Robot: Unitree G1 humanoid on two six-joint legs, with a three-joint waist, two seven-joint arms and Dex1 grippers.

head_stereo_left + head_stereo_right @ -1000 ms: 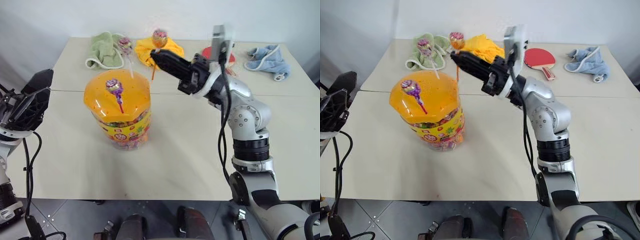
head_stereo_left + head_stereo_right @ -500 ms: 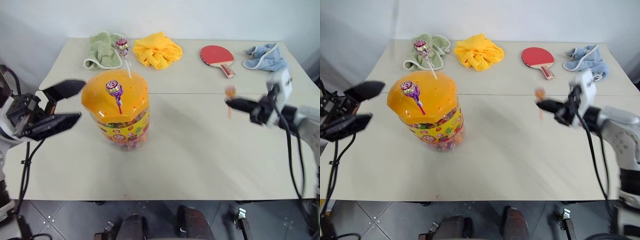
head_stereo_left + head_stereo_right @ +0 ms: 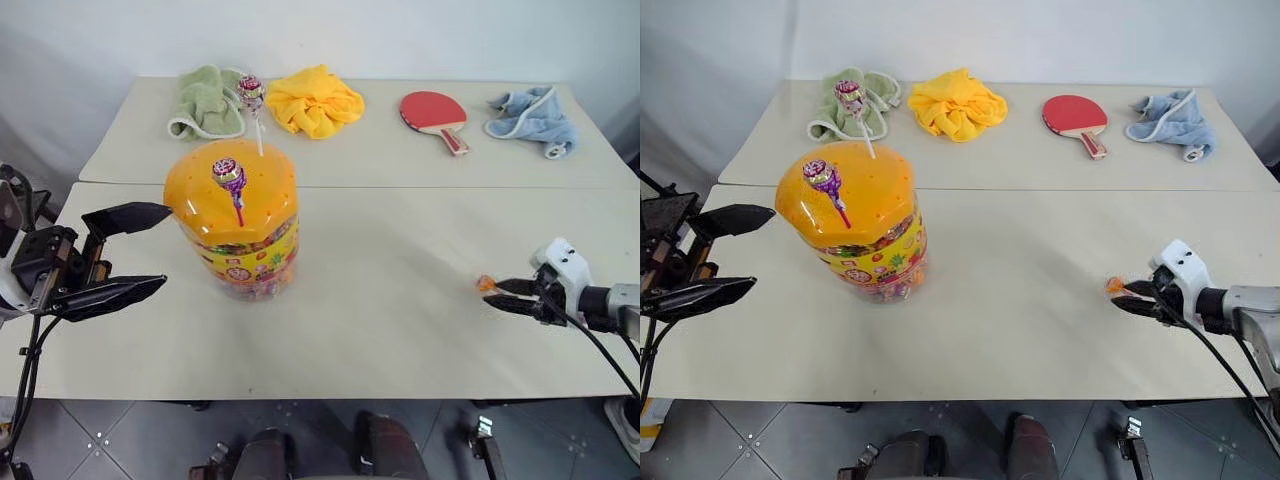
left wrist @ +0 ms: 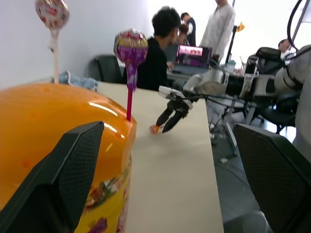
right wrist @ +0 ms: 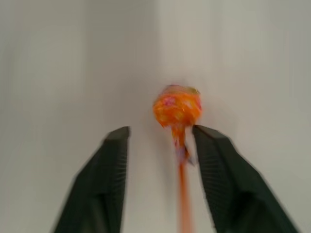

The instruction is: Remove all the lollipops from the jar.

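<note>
Right wrist view: right claw (image 5: 158, 160) jaws apart, orange-wrapped lollipop on orange stick (image 5: 177, 108) loose between them, not gripped; head views put it on pale surface (image 3: 400, 280) at near right edge, so 1 of 3 looks out. Left claw (image 3: 125, 255) wide open, empty, pointing sideways at wide clear plastic jar w/ domed orange lid (image 3: 235, 200). Purple-wrapped lollipop, magenta stick (image 3: 229, 173) & pink-wrapped one, white stick (image 3: 250, 92) still upright in lid holes: 2 left

Head eyes overlook the table (image 3: 400, 300); wrist cameras sit low (right seemingly closest).
</note>
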